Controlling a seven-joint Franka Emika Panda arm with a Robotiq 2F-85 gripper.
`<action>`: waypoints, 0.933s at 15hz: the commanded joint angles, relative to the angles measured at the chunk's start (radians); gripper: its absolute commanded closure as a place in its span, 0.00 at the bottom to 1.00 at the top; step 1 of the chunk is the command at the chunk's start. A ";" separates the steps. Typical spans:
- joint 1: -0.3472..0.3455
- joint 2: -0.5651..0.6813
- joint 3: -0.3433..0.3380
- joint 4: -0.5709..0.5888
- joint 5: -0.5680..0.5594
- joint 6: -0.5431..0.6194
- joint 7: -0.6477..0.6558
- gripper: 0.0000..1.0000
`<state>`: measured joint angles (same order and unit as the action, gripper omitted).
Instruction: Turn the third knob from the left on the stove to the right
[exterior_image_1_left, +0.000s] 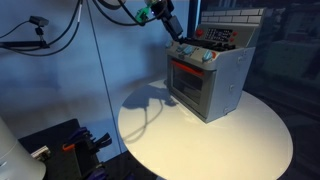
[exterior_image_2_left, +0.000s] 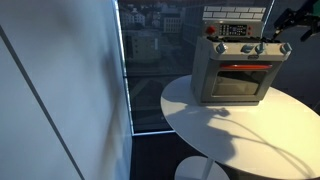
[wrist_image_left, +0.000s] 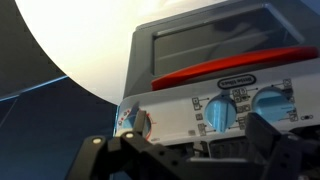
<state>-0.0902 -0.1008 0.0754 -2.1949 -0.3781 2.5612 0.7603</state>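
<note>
The toy stove (exterior_image_1_left: 225, 85) is a silver-grey box with a grey-framed oven window, standing on a round white table; it also shows in an exterior view (exterior_image_2_left: 238, 78). A row of pale-teal knobs (exterior_image_2_left: 240, 47) runs along its front top. The wrist view is upside down and close on the stove's (wrist_image_left: 200, 40) front panel. My gripper (wrist_image_left: 200, 128) is open. Its two dark fingers stand on either side of one pale-teal knob (wrist_image_left: 220, 112), which sits next to a red-marked dial (wrist_image_left: 133, 122). I cannot tell whether the fingers touch the knob. The gripper shows in both exterior views (exterior_image_1_left: 180, 40) (exterior_image_2_left: 289, 27) at the stove's top front edge.
The round white table (exterior_image_1_left: 250, 140) has bare surface in front of and beside the stove. A second pale-teal knob (wrist_image_left: 272, 100) lies beside the framed one. Cables (exterior_image_1_left: 60, 30) hang at the upper left. A dark window pane (exterior_image_2_left: 150, 60) stands behind the table.
</note>
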 joint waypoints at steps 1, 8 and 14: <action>0.013 0.007 -0.017 0.009 0.001 -0.002 -0.011 0.00; 0.015 0.022 -0.021 0.027 -0.001 -0.002 -0.015 0.00; 0.012 0.075 -0.037 0.061 -0.007 0.040 -0.019 0.00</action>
<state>-0.0869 -0.0667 0.0575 -2.1733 -0.3787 2.5774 0.7445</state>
